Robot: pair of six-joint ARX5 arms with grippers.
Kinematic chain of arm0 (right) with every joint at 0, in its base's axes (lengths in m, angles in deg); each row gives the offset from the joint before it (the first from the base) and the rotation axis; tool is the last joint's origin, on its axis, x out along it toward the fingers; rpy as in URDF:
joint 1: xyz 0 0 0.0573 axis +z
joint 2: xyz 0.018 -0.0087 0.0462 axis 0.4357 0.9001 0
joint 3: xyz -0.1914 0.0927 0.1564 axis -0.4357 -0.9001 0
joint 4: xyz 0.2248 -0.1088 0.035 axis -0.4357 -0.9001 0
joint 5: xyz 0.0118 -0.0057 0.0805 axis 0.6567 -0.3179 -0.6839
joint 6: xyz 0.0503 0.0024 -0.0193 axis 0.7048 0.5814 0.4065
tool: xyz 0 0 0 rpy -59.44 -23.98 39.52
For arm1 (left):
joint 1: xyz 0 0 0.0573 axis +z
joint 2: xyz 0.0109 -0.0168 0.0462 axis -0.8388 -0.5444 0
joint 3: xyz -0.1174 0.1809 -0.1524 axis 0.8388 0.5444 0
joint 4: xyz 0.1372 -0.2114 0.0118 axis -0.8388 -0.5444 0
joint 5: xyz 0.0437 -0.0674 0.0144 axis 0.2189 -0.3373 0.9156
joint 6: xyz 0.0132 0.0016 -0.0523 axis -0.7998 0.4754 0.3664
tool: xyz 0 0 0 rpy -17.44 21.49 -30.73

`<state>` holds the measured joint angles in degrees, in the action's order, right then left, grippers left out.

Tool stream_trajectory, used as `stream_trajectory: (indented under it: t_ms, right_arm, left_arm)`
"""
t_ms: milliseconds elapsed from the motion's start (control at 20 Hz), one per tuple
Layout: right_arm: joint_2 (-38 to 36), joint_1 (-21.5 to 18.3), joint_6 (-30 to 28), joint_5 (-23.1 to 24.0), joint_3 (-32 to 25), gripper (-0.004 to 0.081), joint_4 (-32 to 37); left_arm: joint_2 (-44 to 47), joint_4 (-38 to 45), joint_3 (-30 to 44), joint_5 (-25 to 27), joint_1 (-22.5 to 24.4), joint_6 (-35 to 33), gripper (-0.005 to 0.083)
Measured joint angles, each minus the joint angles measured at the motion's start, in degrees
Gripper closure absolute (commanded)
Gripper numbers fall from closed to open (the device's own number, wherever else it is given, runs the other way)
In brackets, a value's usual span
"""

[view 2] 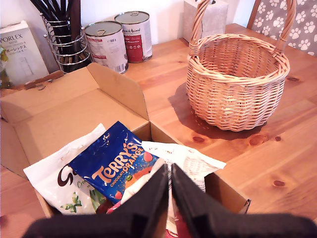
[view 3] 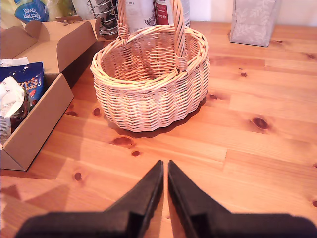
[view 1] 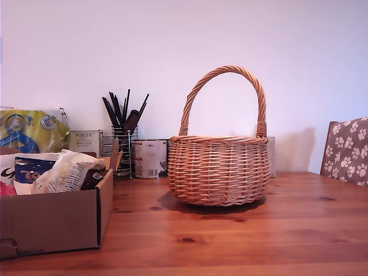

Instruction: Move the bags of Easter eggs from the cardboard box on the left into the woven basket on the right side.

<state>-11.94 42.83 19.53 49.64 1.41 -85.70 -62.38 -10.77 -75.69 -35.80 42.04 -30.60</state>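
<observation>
The cardboard box (view 1: 52, 221) stands at the exterior view's left with the bags of Easter eggs in it. They are a dark blue Terry's bag (view 2: 114, 161), a white bag (view 2: 59, 181) and another white one (view 2: 190, 163). In the exterior view the bags (view 1: 66, 172) rise above the box wall. The woven basket (view 1: 218, 169) stands near the middle and its inside (view 2: 237, 59) looks bare. My first gripper (view 2: 168, 171) hangs shut over the bags, holding nothing. My second gripper (view 3: 165, 166) is shut over bare table in front of the basket (view 3: 143, 106). Neither arm shows in the exterior view.
Behind the box (view 2: 64, 119) stand a wire holder of black utensils (view 1: 122, 144), two tins (view 1: 150, 158), a white Porlex carton (view 1: 85, 142) and a kitchen towel pack (view 1: 31, 131). A paw-print chair (view 1: 347, 150) is at the exterior view's right. A grey patterned carton (view 3: 252, 20) stands behind the basket.
</observation>
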Motion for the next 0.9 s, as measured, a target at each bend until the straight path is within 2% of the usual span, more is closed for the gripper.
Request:
stream_trajectory:
  t_ms: [100,200,550,750,900]
  right_arm:
    - [3.7,0.0,0.0,1.0,0.9,0.0783,-3.4]
    - [8.2,0.0,0.0,1.1,0.9,0.0783,-4.1]
    - [6.1,0.0,0.0,0.7,0.9,0.0783,-3.0]
    - [6.2,0.0,-3.2,-4.7,0.9,0.0783,-2.4]
    - [7.2,0.9,-8.2,-8.8,2.1,0.0783,-3.1]
  left_arm:
    - [-4.2,-5.5,-0.7,0.0,0.0,0.0,0.0793]
    - [-9.4,-7.2,0.1,0.0,0.0,0.0,0.0793]
    - [-6.4,-4.9,0.8,-0.2,0.0,0.0,0.0793]
    - [-8.3,-5.9,-1.2,-0.5,0.0,-3.8,0.0794]
    - [-11.8,-7.1,-8.2,-1.6,0.1,-11.6,0.0794]
